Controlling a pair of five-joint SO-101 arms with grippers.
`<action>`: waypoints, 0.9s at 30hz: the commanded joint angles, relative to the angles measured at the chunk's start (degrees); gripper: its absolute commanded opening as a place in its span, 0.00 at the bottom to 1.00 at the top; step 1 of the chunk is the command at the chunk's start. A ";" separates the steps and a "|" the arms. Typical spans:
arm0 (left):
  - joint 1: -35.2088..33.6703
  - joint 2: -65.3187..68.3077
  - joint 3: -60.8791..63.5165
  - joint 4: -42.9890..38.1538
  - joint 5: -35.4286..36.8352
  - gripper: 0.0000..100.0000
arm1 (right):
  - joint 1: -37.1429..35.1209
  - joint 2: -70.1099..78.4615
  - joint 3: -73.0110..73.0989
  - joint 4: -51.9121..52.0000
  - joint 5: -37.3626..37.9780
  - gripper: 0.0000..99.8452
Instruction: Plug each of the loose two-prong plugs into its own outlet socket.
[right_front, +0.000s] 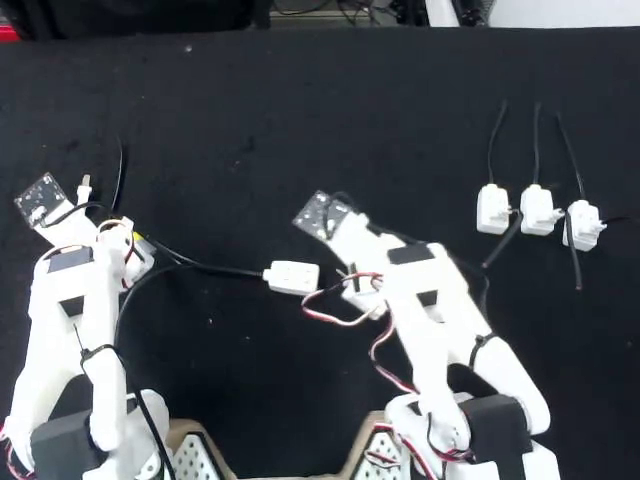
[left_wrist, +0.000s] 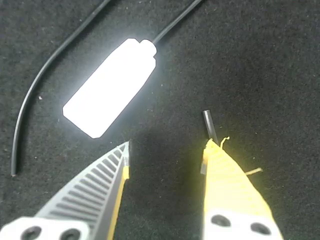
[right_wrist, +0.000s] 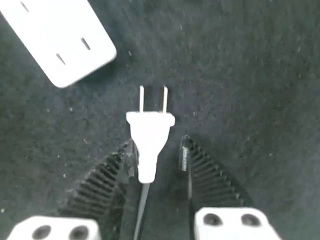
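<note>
- The right gripper (right_wrist: 156, 146) is open around the two-prong plug (right_wrist: 149, 131). One finger touches the plug body, and the other is just beside it with a small gap.
- The plug lies flat on the black table (right_wrist: 250, 75), with its prongs pointing away from the gripper.
- For a good grasp, I think the jaws should close squarely on the body behind the flange, so that the prongs do not twist.
- The socket block (right_wrist: 60, 40) lies near, to one side of the prongs and turned at an angle. The plug probably needs turning until the prongs meet the two slots before it is pushed in.
- The right arm (right_front: 430, 310) stretches low from its base toward the middle of the table.
- The left arm (right_front: 70, 320) is bent forward. The left gripper (left_wrist: 165, 150) is open and holds nothing, near a white block (left_wrist: 107, 95) with a cord. I cannot tell whether this block is a plug or a socket.
- Far away, three white pieces (right_front: 537, 210) with cords lie in a row, well apart from both arms.
</note>
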 joint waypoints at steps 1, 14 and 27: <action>-0.31 -0.44 -0.13 -0.70 0.26 0.23 | -1.93 -0.84 -0.48 -4.48 0.62 0.13; -0.40 -0.62 -0.13 -0.70 0.26 0.23 | 2.55 5.23 -5.32 -3.43 2.20 0.13; -0.31 -0.79 -0.13 -0.70 0.26 0.23 | 2.55 -0.04 -5.32 -3.52 -1.14 0.13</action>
